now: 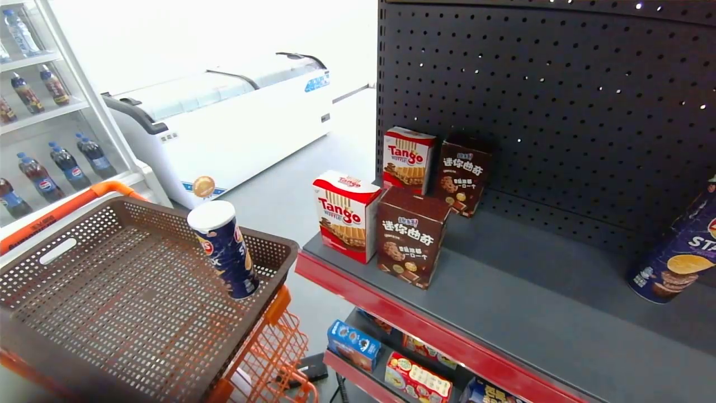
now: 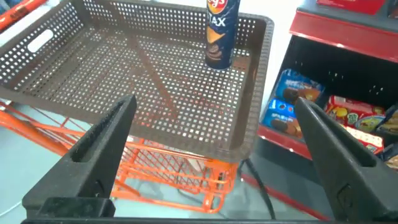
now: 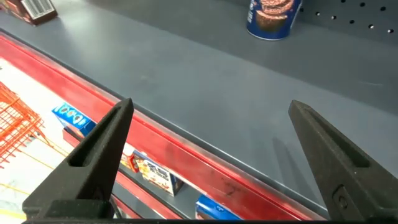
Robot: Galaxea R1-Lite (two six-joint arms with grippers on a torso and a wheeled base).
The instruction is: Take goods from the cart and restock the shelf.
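Left fingers (image 2: 93,155) wide apart (empty) above cart basket (image 2: 260,81), right fingers (image 3: 93,158) likewise over shelf (image 3: 205,81), chip can (image 1: 226,252) upright in basket.

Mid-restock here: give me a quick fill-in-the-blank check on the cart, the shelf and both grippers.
1. The cart basket holds exactly ____ chip can, standing upright.
2. On the shelf stand two wafer boxes and ____ brown cookie boxes.
3. The left gripper and the right gripper are both ____.
Missing words: one; two; open.
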